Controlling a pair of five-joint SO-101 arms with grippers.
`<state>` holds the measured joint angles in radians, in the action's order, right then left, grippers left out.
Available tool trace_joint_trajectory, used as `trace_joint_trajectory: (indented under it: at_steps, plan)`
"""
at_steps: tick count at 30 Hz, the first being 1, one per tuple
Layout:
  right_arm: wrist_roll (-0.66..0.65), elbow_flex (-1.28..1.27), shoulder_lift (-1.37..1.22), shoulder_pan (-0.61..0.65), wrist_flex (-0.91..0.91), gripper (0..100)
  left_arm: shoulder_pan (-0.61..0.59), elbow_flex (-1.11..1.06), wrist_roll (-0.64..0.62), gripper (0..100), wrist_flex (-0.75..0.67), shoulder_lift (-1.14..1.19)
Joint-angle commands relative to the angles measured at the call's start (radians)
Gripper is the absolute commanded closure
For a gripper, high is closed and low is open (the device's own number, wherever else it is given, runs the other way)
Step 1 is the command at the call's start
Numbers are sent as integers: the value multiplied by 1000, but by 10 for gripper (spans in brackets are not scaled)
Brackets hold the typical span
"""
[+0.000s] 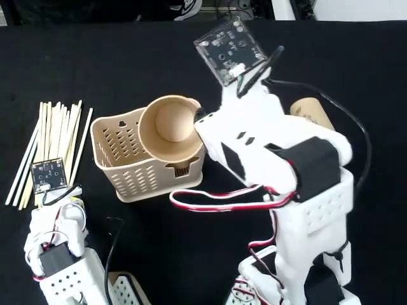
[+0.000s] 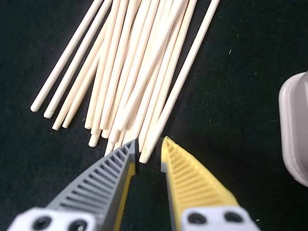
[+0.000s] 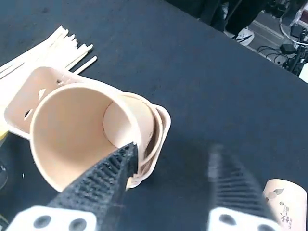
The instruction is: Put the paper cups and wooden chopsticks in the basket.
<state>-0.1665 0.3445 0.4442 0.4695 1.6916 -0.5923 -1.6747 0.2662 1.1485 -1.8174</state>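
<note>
Just off the basket's (image 1: 124, 171) side away from the other arm, the left end effector (image 2: 149, 148) has its jaws slightly parted at the near tips of the wooden chopsticks (image 2: 134, 72). Their long axis runs straight away from it. At the basket, the right end effector (image 3: 173, 153) is spread, one finger touching a tilted paper cup (image 3: 77, 130) resting in it. A second paper cup (image 1: 310, 111) lies beyond.

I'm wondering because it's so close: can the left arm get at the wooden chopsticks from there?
Probably yes: the left gripper sits at the ends of the wooden chopsticks, fingers apart, nothing between.
</note>
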Motion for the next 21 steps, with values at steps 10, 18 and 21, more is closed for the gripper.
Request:
trace_joint_trajectory:
  at_steps: [10, 18, 21]
  plan:
    - [3, -38, -10, 26, -210, 920, 10, -8, 3, 898, -17, -8]
    - [8, -248, -96, 20, -324, 795, 10, -8, 3, 898, -17, -8]
    - [8, -196, -79, 20, -305, 791, 12, -8, 3, 898, -17, -8]
